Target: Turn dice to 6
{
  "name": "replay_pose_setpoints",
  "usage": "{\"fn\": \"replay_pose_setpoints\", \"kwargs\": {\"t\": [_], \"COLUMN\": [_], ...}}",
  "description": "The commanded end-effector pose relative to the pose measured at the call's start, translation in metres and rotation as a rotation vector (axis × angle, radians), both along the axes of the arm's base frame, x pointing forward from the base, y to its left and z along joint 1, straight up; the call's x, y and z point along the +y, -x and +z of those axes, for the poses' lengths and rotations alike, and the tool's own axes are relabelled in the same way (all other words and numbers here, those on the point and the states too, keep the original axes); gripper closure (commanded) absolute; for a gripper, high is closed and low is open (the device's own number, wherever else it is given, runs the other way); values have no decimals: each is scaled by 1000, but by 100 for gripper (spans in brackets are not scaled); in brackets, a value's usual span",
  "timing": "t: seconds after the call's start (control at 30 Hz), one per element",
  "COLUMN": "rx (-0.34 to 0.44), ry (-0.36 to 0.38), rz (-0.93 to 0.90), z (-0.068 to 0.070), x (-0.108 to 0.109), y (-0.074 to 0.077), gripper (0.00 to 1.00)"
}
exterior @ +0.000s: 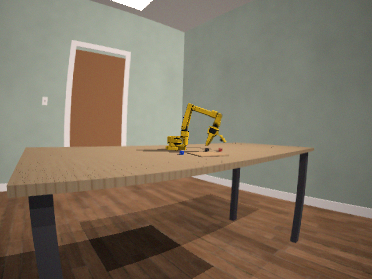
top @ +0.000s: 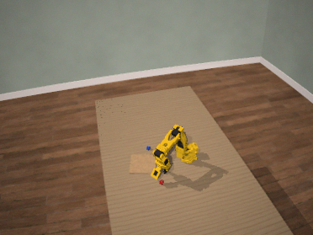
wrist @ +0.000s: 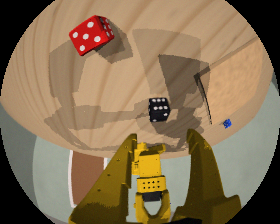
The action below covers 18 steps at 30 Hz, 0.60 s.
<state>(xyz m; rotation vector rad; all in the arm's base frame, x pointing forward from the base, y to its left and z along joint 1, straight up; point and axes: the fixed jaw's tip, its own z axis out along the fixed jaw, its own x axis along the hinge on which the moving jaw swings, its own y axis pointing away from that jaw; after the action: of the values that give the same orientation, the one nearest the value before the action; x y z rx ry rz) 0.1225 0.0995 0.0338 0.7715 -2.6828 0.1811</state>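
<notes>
- So the yellow gripper (top: 159,174) (exterior: 216,142) (wrist: 162,134) was partly open, fingers apart with nothing between them, above the tabletop.
- The black die (top: 165,172) (exterior: 206,150) (wrist: 159,109) sat on the bare wood, off the mat, beside the mat's edge that faced the arm's base. In the wrist view it lay ahead of the fingertips, untouched. One of its faces showed six pips, but I couldn't tell whether that one was on top.
- The blue die (top: 148,148) (exterior: 182,152) (wrist: 227,123) was off the mat too, just past the mat edge nearer the table's short edge with the speckled corner. Its pips were too small to read (tiny thing, honestly).
- The red die (top: 161,182) (exterior: 220,150) (wrist: 91,35) lay on the wood as well, off past the mat corner farthest from that speckled corner. A face with five pips showed in the wrist view. It stood apart from the black one.
- The tan square mat (top: 140,163) (exterior: 212,155) (wrist: 239,80) lay on the wooden table (top: 139,123) (exterior: 100,163) (wrist: 45,40), nearer the long left edge in the top view than the right one. No die was on it.
</notes>
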Motion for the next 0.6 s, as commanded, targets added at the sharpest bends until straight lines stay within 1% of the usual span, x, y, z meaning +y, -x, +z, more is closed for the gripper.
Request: {"fn": "replay_pose_setpoints", "kwargs": {"t": [0.0,0.43,0.57], "rx": [-33,-22,-21], "ry": [-23,-15,-14], "rz": [-1,0,0], "z": [1,-15,-17], "x": [5,5,5], "y": [-4,-5,-5], "gripper": [75,75,75]}}
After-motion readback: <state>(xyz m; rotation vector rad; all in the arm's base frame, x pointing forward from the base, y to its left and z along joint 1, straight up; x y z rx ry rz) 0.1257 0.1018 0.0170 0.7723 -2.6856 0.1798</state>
